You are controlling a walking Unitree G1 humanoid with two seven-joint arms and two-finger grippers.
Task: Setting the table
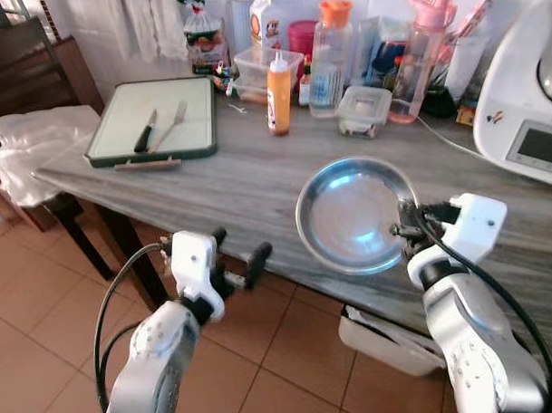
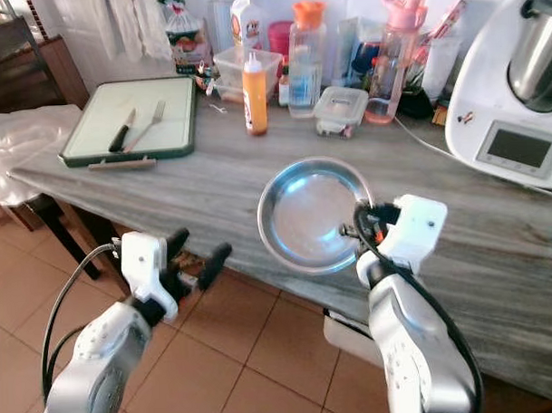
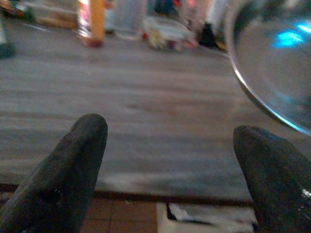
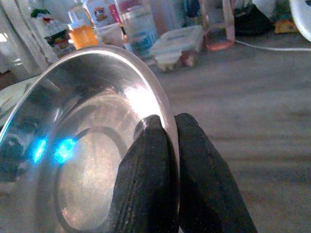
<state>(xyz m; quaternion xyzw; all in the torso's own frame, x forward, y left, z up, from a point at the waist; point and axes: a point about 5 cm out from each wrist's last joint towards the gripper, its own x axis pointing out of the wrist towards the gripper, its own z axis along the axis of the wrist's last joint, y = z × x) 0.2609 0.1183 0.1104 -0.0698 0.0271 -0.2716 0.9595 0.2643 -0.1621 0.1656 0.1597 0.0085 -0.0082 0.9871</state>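
Along the wall, a long grey wood-grain counter (image 1: 257, 171) carries everything. At its right end stands a big white kitchen machine (image 1: 526, 98) with a small display. Toward the left end lies a green-rimmed cutting board (image 1: 120, 144), and on it a black-handled knife (image 1: 145, 132) and a fork (image 1: 172, 126) sit side by side. Bottles and plastic boxes crowd the back edge; just in front of them stand an orange squeeze bottle (image 1: 278, 93) and a lidded clear container (image 1: 363, 110).

The round steel plate (image 1: 353, 215) is held tilted above the counter near its front edge. The right claw (image 4: 167, 145) pinches the plate's rim, one black finger inside the rim and the other outside, pressed tight together. Whether the plate's lower edge touches the counter is hard to judge from these angles; it seems to be lifted.

The left claw (image 1: 234, 260) hangs in front of the counter's edge over the tiled floor (image 1: 44, 314), its two fingers spread wide and holding nothing.
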